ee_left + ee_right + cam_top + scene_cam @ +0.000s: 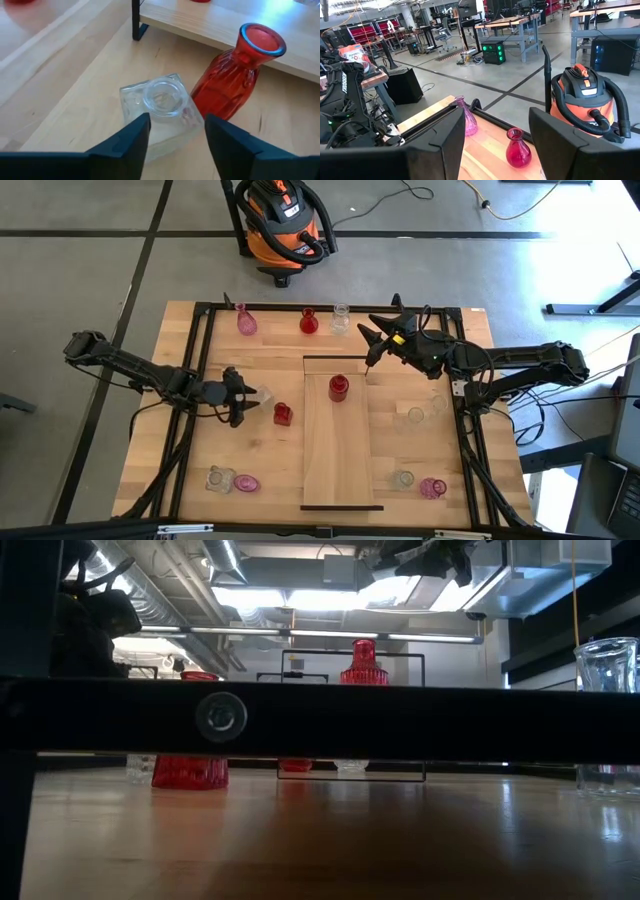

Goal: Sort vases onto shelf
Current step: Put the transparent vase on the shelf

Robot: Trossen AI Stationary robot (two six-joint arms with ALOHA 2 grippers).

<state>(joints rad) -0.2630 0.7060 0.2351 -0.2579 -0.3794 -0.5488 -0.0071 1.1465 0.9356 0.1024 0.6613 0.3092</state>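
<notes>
My left gripper (244,395) (175,122) is low over the table, left of the shelf (330,460), and open. Its fingers stand on either side of a clear square vase (162,100) (262,394) that stands upright on the table. A red ribbed vase (232,75) (283,414) stands right beside that one. Another red vase (339,388) (363,662) stands on the shelf near its far end. My right gripper (372,345) (495,115) is open and raised above the shelf's far right corner, holding nothing.
Pink (246,321), red (309,321) and clear (341,315) vases stand along the far edge. Clear (415,416) (403,479) and pink (432,488) vases stand right of the shelf. A clear (220,479) and a pink (247,483) vase sit near left. A vacuum (283,225) stands beyond the table.
</notes>
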